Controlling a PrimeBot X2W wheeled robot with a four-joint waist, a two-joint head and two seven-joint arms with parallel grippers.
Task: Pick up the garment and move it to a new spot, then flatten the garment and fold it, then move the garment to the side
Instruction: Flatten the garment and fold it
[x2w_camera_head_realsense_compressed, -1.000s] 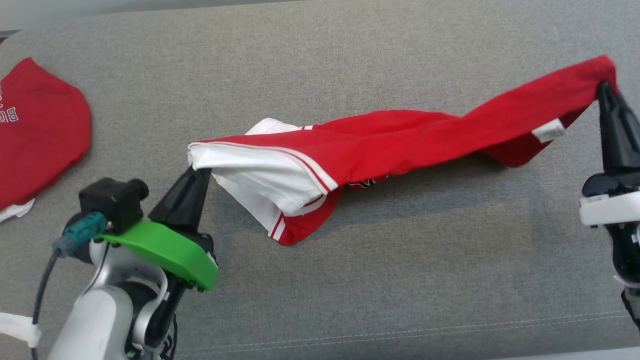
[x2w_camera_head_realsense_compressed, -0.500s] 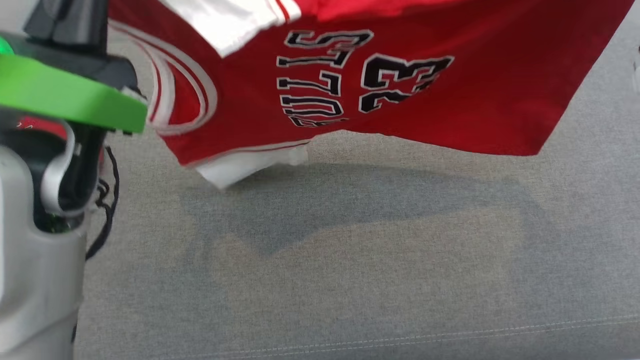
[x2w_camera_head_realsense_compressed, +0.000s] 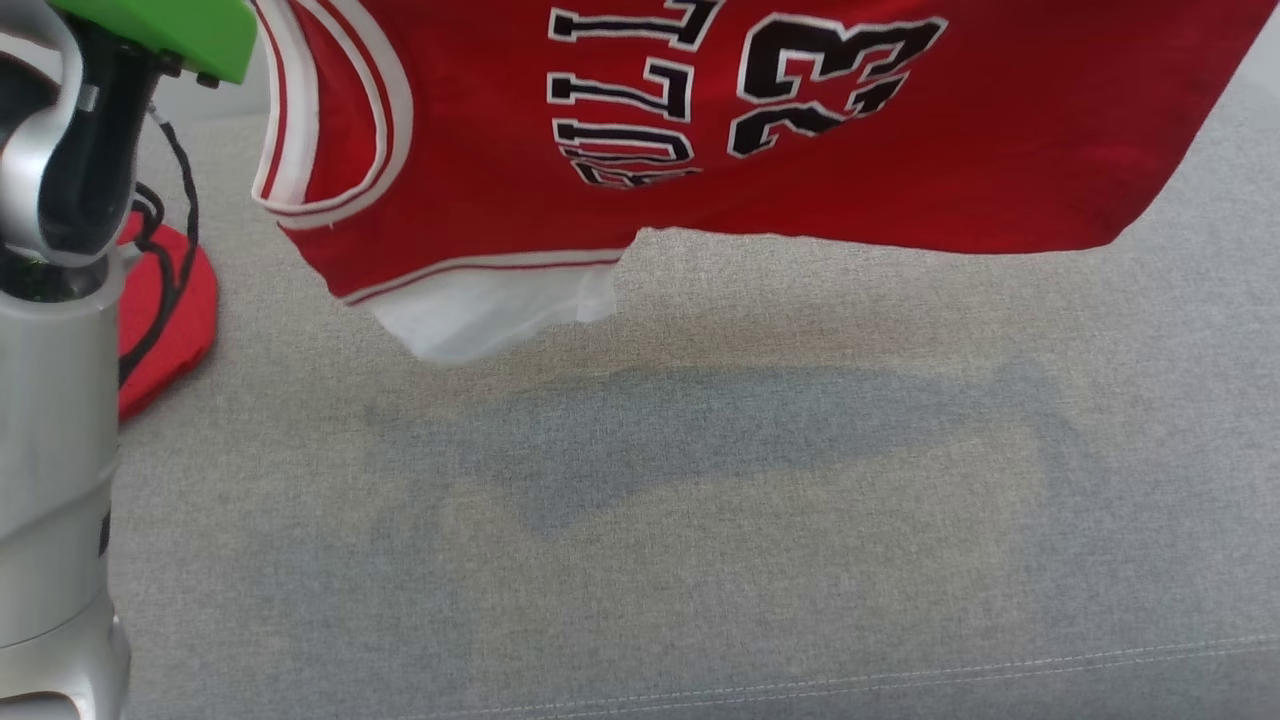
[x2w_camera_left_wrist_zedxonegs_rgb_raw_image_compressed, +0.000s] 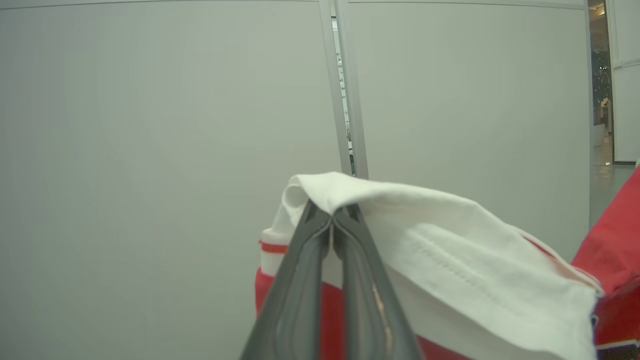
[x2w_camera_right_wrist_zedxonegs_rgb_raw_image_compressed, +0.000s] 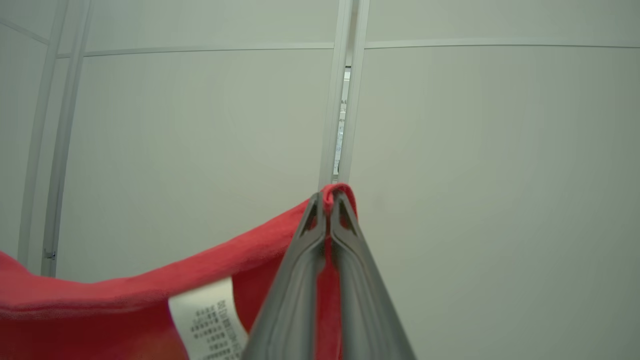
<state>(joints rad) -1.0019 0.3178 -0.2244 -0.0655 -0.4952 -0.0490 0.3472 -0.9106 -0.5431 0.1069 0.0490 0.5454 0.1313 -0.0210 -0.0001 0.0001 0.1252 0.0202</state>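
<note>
Left gripper is pinched on the white edge of the garment, which hangs across the top of the head view, off the grey cushion. Right gripper is clamped on a red corner. Looks like the carry step; next it needs lowering, spread flat.

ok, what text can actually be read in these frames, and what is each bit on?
"23": black, white-edged digits on the red jersey, turned sideways in the head view.
"BULLS": same lettering beside the number, also sideways. The end letters are cut off or creased, so only the middle ones read surely.
Care label sewn to the jersey, right wrist view: rows of small print, too blurred to read.
</note>
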